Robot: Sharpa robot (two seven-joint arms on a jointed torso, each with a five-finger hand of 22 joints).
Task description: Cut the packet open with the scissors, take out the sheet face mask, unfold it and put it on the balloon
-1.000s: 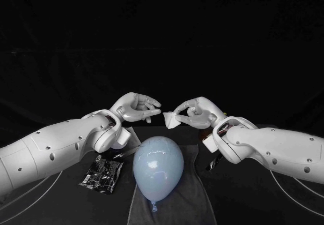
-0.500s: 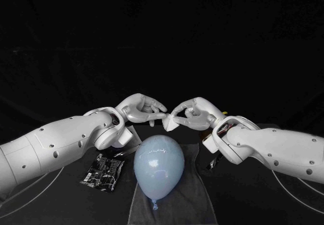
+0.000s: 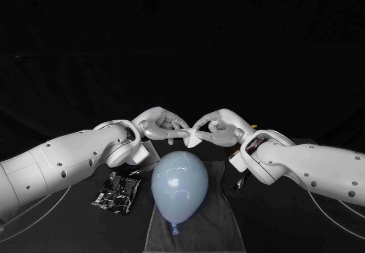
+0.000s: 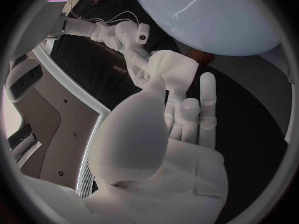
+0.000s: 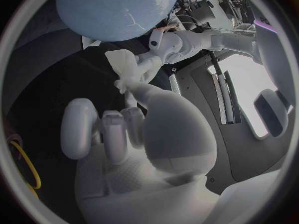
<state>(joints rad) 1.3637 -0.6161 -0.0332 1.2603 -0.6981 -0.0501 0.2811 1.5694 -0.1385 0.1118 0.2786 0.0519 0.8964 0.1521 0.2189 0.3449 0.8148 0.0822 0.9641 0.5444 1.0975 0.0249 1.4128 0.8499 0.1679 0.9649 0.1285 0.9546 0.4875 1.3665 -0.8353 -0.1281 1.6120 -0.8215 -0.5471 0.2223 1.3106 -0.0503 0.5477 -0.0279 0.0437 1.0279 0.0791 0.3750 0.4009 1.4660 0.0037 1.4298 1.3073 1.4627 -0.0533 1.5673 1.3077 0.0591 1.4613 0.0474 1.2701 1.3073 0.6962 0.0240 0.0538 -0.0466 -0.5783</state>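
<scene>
Sheet face mask [image 3: 190,139], folded small, is pinched by the right hand, with the left hand [image 3: 160,125] still part open at its other side, just beyond the balloon [image 3: 179,184].

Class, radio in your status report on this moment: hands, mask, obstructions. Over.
Right hand pinches the mask; left hand is at it, not yet closed. Mask folded, off the balloon. Nothing between mask and balloon.

Up on the head, looking down and forward, well back from left hand [image 3: 158,124] and right hand [image 3: 220,126]. Tight in behind each palm at the wrists, facing out along the fingers. Shared across all three: folded sheet mask [image 3: 192,138] between both hands, pale blue balloon [image 3: 179,184] just beside them.
</scene>
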